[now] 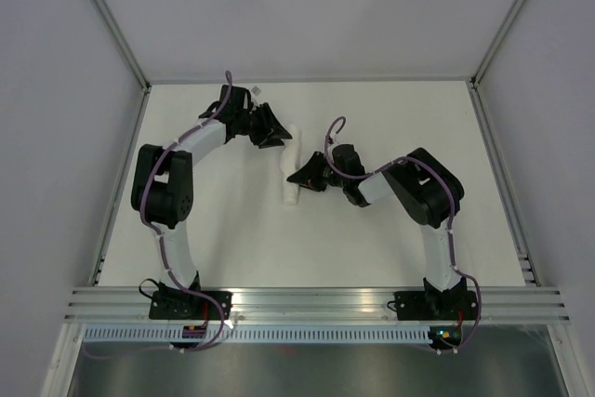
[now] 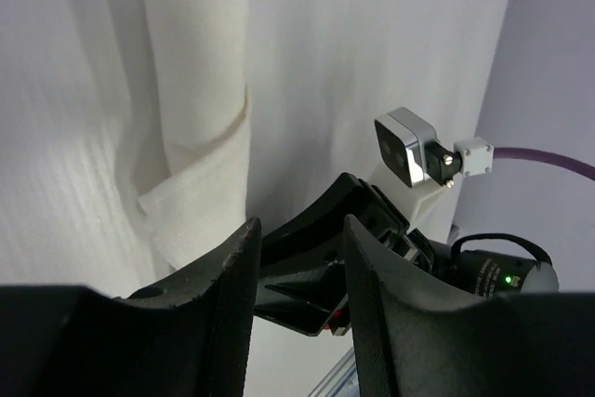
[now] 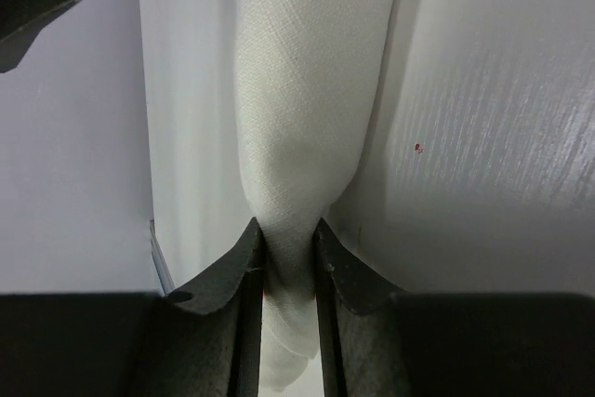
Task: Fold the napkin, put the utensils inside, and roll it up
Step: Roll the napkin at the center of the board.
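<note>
Right gripper (image 3: 288, 237) narrow, pinching the rolled napkin (image 3: 307, 90) near one end. Left gripper (image 2: 297, 239) half open, nothing between its fingers (image 2: 232, 271), napkin lying just beside them on the table (image 1: 390, 248).

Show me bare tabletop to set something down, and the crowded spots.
Free: the near middle of the table, between left arm and right arm; the far right corner beyond that arm. Crowded: the centre, where the right gripper pinches the rolled napkin, the left gripper open beside it.

Plain white napkin (image 3: 307, 90), white table (image 1: 242, 248)
</note>
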You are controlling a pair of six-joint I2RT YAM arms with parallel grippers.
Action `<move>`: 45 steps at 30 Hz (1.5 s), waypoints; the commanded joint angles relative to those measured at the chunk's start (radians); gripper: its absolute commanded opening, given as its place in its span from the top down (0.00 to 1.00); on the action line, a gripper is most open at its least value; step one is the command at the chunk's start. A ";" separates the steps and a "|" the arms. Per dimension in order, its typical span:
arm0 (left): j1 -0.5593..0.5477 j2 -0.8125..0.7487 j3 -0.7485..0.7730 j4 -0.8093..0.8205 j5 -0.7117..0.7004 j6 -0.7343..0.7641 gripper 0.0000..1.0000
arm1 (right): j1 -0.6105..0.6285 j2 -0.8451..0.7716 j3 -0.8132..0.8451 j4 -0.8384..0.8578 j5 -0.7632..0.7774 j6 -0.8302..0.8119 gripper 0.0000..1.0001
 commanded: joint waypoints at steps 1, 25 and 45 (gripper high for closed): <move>-0.003 0.017 -0.044 0.191 0.167 -0.088 0.55 | -0.008 0.076 -0.036 -0.208 -0.005 -0.050 0.87; -0.024 0.244 -0.155 0.418 0.183 -0.248 0.57 | -0.088 0.136 -0.013 -0.230 -0.159 -0.063 0.58; -0.029 0.160 -0.120 0.471 0.264 -0.217 0.53 | -0.091 -0.278 -0.043 -0.560 0.001 -0.291 0.25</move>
